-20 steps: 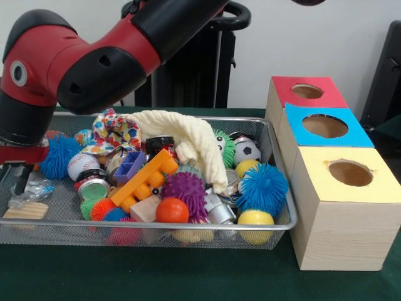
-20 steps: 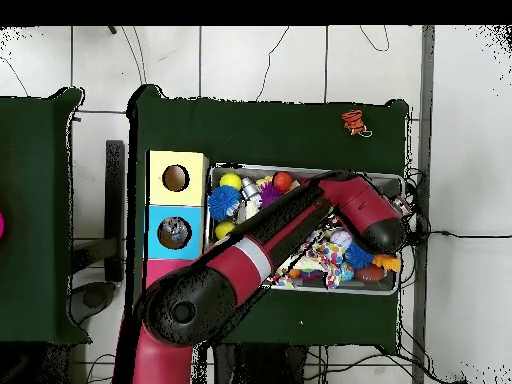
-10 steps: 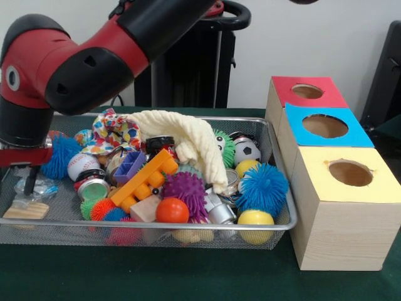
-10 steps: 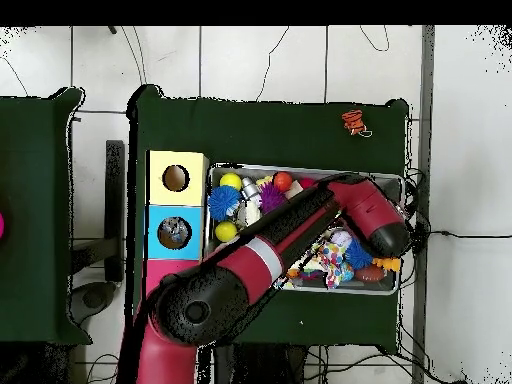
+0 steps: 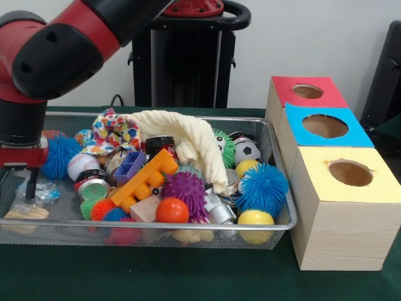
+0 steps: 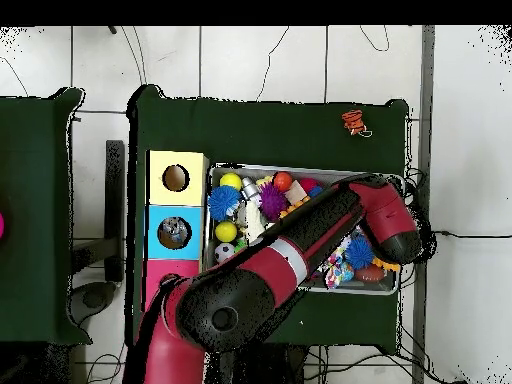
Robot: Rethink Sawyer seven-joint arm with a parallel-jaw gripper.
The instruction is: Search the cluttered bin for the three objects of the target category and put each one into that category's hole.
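Note:
My gripper [image 5: 16, 182] hangs at the left end of the wire mesh bin [image 5: 188, 235], open, with its fingers low over a clear plastic bag [image 5: 42, 188] and a flat wooden block [image 5: 25, 212]. Nothing shows between the fingers. A blue spiky ball [image 5: 61, 155] sits just behind the gripper. Three boxes stand right of the bin, each with a round hole: red [image 5: 307, 91], blue [image 5: 324, 126], yellow [image 5: 349, 173]. In the overhead view the arm [image 6: 300, 240] crosses the bin and hides the gripper.
The bin is piled with a cream cloth [image 5: 188, 141], an orange plastic toy [image 5: 145, 177], a purple spiky ball [image 5: 185, 190], a second blue spiky ball [image 5: 262, 187], a baseball [image 5: 82, 165], a soccer ball [image 5: 247, 150] and a yellow ball [image 5: 255, 221].
The arm's upper links have swung up and away from the bin's middle. The gripper has stayed at the bin's left end, shifting only slightly.

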